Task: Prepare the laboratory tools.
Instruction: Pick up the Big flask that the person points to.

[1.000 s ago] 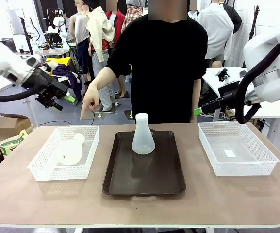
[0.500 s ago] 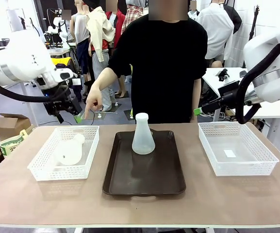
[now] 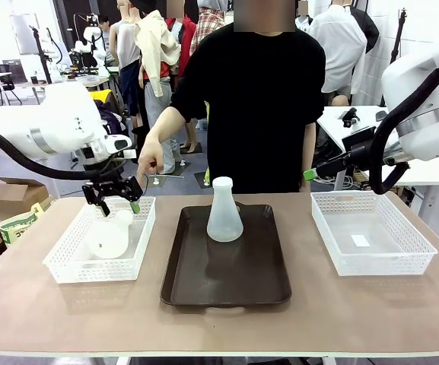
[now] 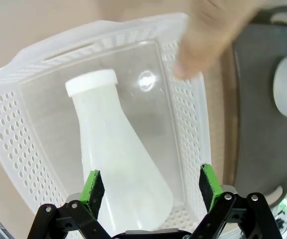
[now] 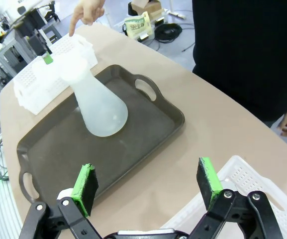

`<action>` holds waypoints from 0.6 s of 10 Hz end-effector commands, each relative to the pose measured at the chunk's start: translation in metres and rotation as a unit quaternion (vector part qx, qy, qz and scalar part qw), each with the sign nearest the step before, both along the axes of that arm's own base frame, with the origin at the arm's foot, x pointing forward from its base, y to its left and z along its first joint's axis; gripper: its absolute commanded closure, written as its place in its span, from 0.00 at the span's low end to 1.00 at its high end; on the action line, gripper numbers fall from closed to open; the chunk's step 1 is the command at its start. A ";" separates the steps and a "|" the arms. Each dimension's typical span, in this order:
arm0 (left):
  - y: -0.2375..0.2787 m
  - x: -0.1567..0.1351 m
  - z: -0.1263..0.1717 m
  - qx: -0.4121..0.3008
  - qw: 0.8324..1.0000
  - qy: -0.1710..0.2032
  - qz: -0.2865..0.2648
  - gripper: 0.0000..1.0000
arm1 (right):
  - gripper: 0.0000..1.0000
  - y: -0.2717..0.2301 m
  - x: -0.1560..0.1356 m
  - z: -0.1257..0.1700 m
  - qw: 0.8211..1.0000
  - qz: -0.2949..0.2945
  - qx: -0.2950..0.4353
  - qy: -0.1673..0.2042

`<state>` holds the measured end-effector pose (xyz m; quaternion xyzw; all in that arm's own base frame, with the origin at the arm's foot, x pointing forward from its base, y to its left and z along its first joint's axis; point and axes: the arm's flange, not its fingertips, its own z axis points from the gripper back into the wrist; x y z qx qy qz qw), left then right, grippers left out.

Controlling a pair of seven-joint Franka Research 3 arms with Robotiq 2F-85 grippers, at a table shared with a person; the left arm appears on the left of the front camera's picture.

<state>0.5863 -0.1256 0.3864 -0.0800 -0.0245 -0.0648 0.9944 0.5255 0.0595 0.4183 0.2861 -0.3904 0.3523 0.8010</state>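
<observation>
Flask (image 3: pixel 109 240) lies on its side in the left basket (image 3: pixel 67 266). Second flask (image 3: pixel 224 211) stands upright on the tray (image 3: pixel 227 285), far half. Left claw (image 3: pixel 114 195) wide open, empty, just above the lying flask. Right claw (image 5: pixel 145 179) wide open, empty, raised at far right. Person's hand (image 3: pixel 149 161) points down at the basket's far edge.

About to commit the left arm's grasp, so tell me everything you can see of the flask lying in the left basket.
The flask is frosted translucent white, conical, with a wide flat base, narrow neck and thick lipped rim; it looks empty. It lies on its side on the floor of the white mesh basket, neck toward the far side. Nothing else touches it: the open left gripper hovers above, apparently clear.
</observation>
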 end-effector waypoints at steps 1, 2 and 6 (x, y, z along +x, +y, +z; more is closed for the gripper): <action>-0.011 0.014 -0.002 0.051 0.997 -0.027 0.059 0.00 | 0.00 -0.001 -0.001 0.000 1.000 0.000 -0.001 0.000; -0.013 0.018 -0.007 0.055 0.996 -0.030 0.069 0.00 | 0.00 -0.001 -0.001 0.000 1.000 0.000 -0.001 0.000; -0.005 0.038 -0.018 0.063 0.995 -0.026 0.071 0.00 | 0.00 -0.001 -0.001 0.000 1.000 0.000 -0.001 0.000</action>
